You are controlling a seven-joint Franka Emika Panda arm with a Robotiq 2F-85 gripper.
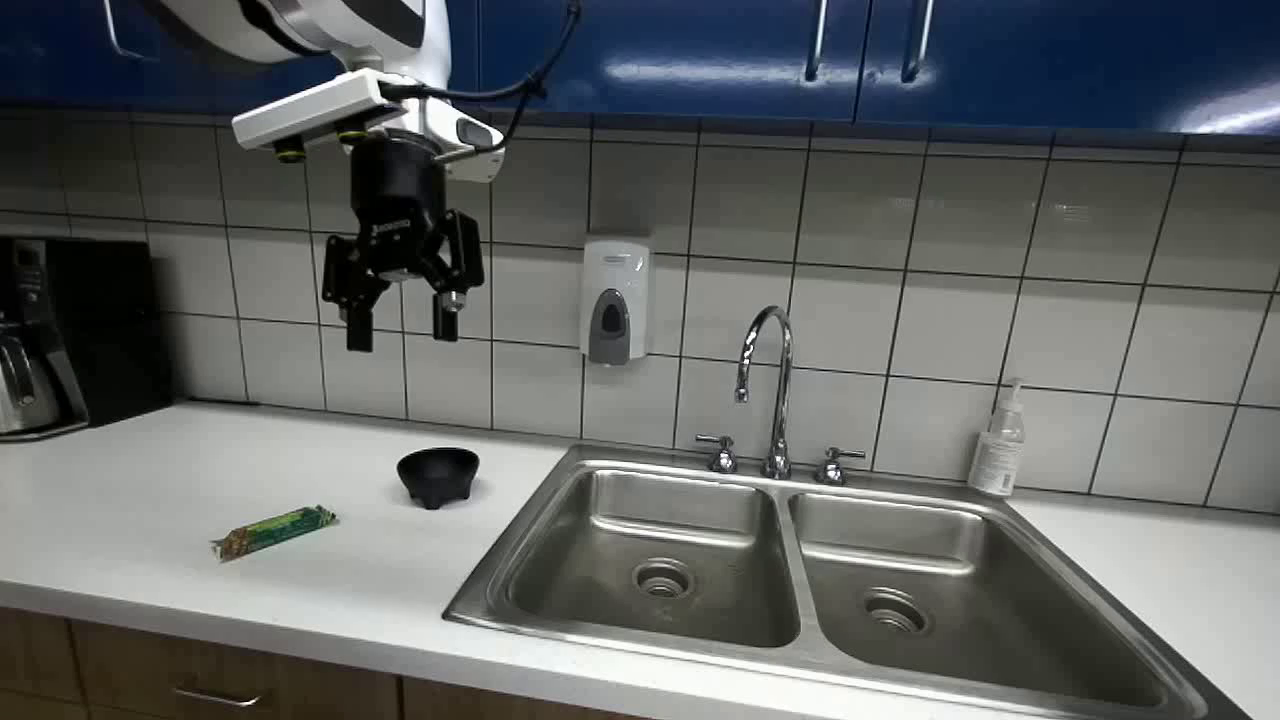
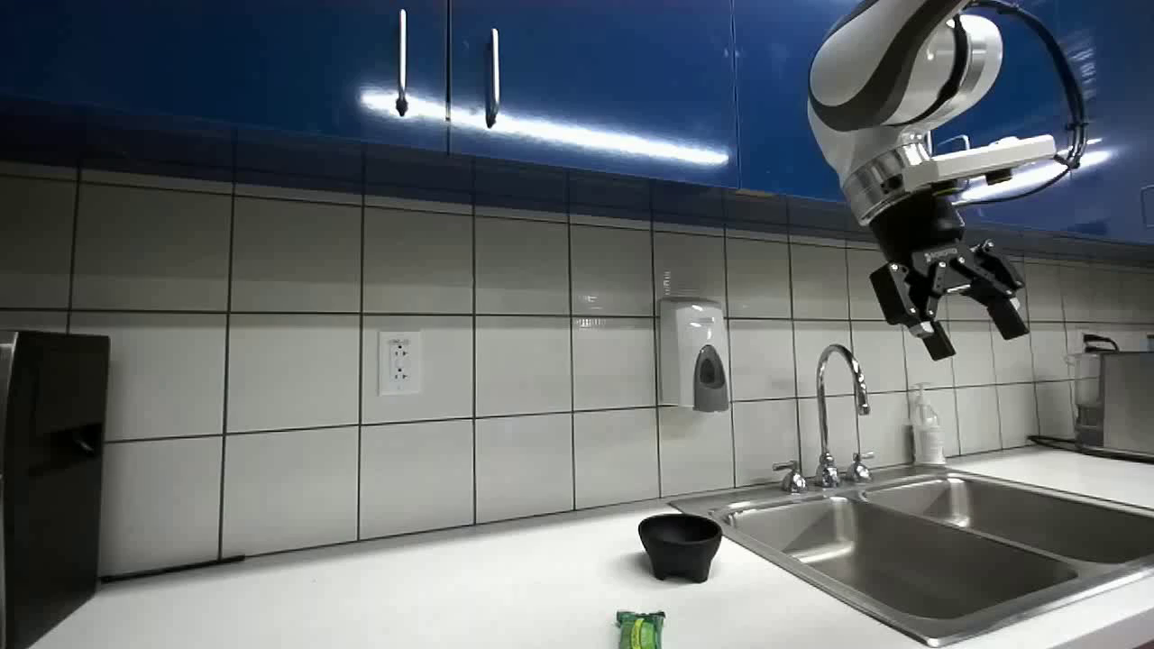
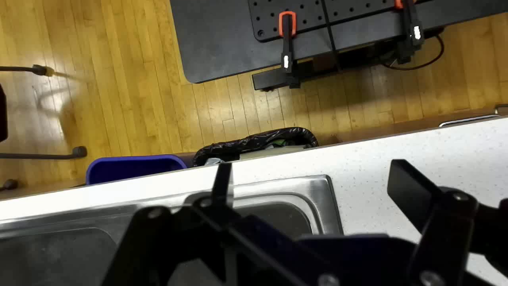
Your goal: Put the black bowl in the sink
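The black bowl (image 1: pixel 438 477) stands upright on the white counter, just left of the sink; it also shows in an exterior view (image 2: pixel 681 545). It is out of the wrist view. The steel sink's left basin (image 1: pixel 590 585) is bare apart from its drain; it shows in an exterior view (image 2: pixel 883 554), and its corner shows in the wrist view (image 3: pixel 274 216). My gripper (image 1: pixel 402 328) hangs high above the counter, well above the bowl and apart from it, fingers pointing down. It also shows in an exterior view (image 2: pixel 974 332). In the wrist view its fingers (image 3: pixel 311 178) are wide apart with nothing between them.
A green-and-brown wrapped stick (image 1: pixel 272 532) lies on the counter near the bowl. A chrome faucet (image 1: pixel 785 400) rises behind the sink. A wall soap dispenser (image 1: pixel 612 300), a pump bottle (image 1: pixel 998 450), a coffee maker (image 1: pixel 90 330) and blue overhead cabinets (image 1: pixel 680 60) stand around.
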